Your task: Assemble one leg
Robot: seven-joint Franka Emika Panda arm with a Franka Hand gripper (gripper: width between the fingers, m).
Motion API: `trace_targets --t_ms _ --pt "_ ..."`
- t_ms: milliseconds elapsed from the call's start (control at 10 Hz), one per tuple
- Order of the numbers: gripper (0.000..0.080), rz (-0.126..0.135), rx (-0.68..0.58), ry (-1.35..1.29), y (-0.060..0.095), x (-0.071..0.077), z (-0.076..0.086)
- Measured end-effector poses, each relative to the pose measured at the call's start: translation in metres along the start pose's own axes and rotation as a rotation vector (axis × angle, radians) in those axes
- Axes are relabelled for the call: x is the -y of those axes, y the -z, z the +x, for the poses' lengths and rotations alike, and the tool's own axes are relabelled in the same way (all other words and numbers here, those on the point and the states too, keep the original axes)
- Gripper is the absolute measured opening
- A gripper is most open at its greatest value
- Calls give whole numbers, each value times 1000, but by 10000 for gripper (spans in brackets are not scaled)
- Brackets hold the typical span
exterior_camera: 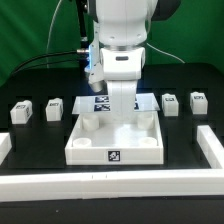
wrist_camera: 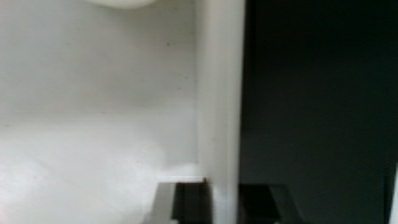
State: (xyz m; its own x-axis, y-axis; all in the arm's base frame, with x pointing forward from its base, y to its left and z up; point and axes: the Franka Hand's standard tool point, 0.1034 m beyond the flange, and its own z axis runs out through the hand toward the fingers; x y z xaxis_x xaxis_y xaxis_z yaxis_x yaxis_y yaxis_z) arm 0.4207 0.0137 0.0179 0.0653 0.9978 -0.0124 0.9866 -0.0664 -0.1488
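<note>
The large white square tray [exterior_camera: 88,150] lies in the middle of the black table. My gripper [exterior_camera: 122,108] reaches straight down onto its far wall. In the wrist view the gripper [wrist_camera: 226,205] straddles the thin upright tray wall [wrist_camera: 222,100], one dark finger [wrist_camera: 189,205] inside the tray and the other outside, both against the wall. Two small white legs with marker tags stand at the exterior view's left [exterior_camera: 20,110] [exterior_camera: 53,108], and two at its right [exterior_camera: 170,103] [exterior_camera: 198,101], all apart from the gripper.
The marker board [exterior_camera: 98,102] lies just behind the tray, partly hidden by the arm. A white border rail runs along the front [exterior_camera: 110,182] and up the right side [exterior_camera: 210,145]. A round corner socket [wrist_camera: 125,6] shows inside the tray.
</note>
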Motion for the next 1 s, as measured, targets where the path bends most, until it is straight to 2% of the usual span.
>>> trace_targets --t_ms 500,1000 --pt "64 0 0 0 0 0 0" --pt "64 -39 -17 31 5 -33 28"
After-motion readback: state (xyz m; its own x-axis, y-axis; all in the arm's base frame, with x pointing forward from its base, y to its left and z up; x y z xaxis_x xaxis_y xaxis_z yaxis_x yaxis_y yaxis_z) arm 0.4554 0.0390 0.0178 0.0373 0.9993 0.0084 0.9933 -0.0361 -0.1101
